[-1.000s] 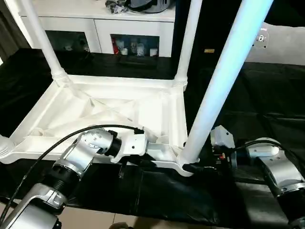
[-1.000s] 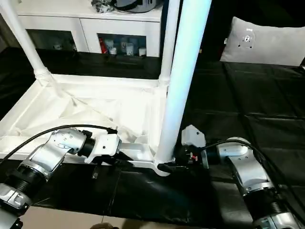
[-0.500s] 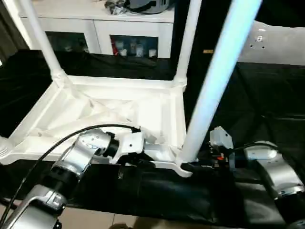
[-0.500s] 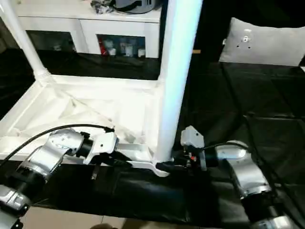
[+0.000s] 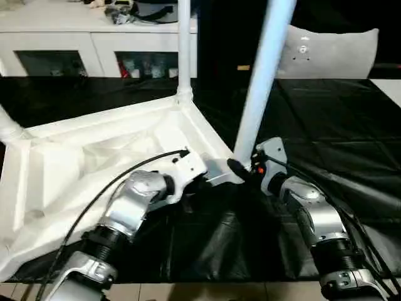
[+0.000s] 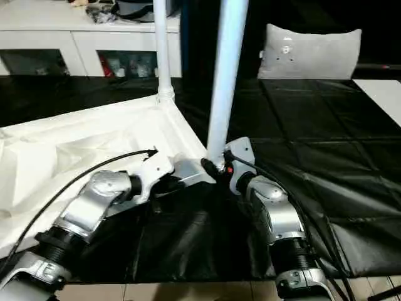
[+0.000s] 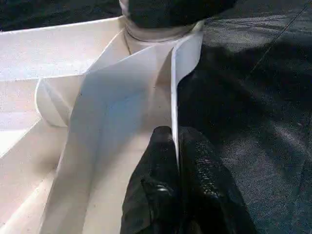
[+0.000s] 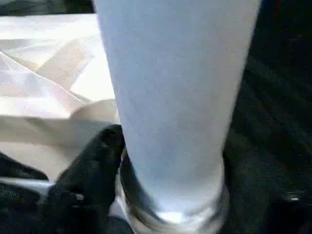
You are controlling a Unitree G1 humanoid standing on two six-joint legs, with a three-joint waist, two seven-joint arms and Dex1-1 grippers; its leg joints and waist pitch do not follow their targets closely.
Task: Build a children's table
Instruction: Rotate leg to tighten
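The white plastic ribbed tabletop [image 5: 94,157] lies upside down on the black-covered worktop [image 5: 351,138]. Its thin rim is pinched by the closed left gripper [image 7: 176,161]. The near corner's white tapered tube leg [image 5: 260,81] is clasped at its base by the right gripper [image 5: 241,170].

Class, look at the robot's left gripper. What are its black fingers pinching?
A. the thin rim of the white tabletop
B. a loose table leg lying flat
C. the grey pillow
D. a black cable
A: the left gripper is shut on the thin edge wall of the upturned tabletop, near the corner socket.
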